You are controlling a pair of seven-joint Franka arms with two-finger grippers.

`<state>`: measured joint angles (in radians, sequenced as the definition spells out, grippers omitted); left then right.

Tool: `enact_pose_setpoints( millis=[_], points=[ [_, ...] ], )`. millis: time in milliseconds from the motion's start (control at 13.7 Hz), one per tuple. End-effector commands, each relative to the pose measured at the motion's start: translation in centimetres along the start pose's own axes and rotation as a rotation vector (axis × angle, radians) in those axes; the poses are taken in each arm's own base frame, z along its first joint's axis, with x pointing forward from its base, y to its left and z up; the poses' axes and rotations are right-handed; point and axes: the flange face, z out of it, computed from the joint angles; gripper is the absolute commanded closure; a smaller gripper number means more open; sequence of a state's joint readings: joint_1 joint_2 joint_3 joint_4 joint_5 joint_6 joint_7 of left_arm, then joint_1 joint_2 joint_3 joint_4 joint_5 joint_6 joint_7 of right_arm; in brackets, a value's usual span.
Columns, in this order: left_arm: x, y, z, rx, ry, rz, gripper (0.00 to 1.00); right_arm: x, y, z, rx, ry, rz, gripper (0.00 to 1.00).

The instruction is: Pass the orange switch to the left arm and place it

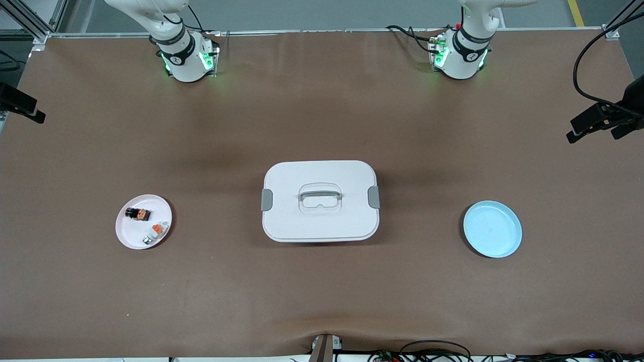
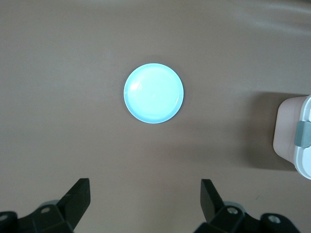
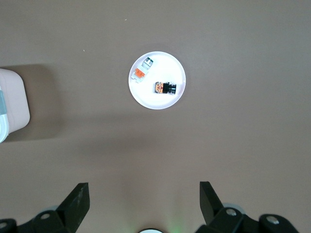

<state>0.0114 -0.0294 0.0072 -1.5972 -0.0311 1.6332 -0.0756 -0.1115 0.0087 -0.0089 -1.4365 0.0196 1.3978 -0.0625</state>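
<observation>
The orange switch (image 1: 138, 213), a tiny black stub with an orange band, lies on a white plate (image 1: 130, 236) toward the right arm's end of the table; it also shows in the right wrist view (image 3: 164, 88). The white box (image 1: 320, 200) with grey handle and latches stands mid-table. My right gripper (image 3: 144, 196) is open and empty, high above the table near its base. My left gripper (image 2: 146, 194) is open and empty, high above the table near its base. Both grippers show in the front view.
A small white-and-silver piece with an orange tab (image 1: 156, 232) shares the white plate. A light blue plate (image 1: 492, 229) lies toward the left arm's end; it shows in the left wrist view (image 2: 153, 92). My black grippers hang at both table ends.
</observation>
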Motion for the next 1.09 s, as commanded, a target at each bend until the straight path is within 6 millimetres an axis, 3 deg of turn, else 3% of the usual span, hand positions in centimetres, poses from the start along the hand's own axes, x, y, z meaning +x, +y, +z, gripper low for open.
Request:
enact_pose_setpoints(
  millis=[0, 437, 655, 873, 1019],
  points=[
    [0.1, -0.3, -0.3, 0.006, -0.007, 0.001, 0.00, -0.3, 0.1, -0.3, 0.016, 0.001, 0.020, 0.00],
    [0.0, -0.3, -0.3, 0.008, -0.010, 0.000, 0.00, -0.3, 0.3, -0.3, 0.014, 0.002, 0.024, 0.00],
    [-0.4, -0.2, 0.1, 0.010, -0.049, -0.005, 0.00, -0.3, 1.3, -0.4, 0.015, 0.009, 0.042, 0.00],
    [-0.3, -0.8, 0.0, 0.009, -0.051, -0.013, 0.00, 0.2, 1.2, -0.6, 0.011, 0.042, 0.041, 0.00],
    [0.0, -0.7, 0.8, 0.010, -0.066, -0.009, 0.00, 0.9, 1.9, 0.3, 0.007, 0.030, 0.052, 0.00]
  ],
)
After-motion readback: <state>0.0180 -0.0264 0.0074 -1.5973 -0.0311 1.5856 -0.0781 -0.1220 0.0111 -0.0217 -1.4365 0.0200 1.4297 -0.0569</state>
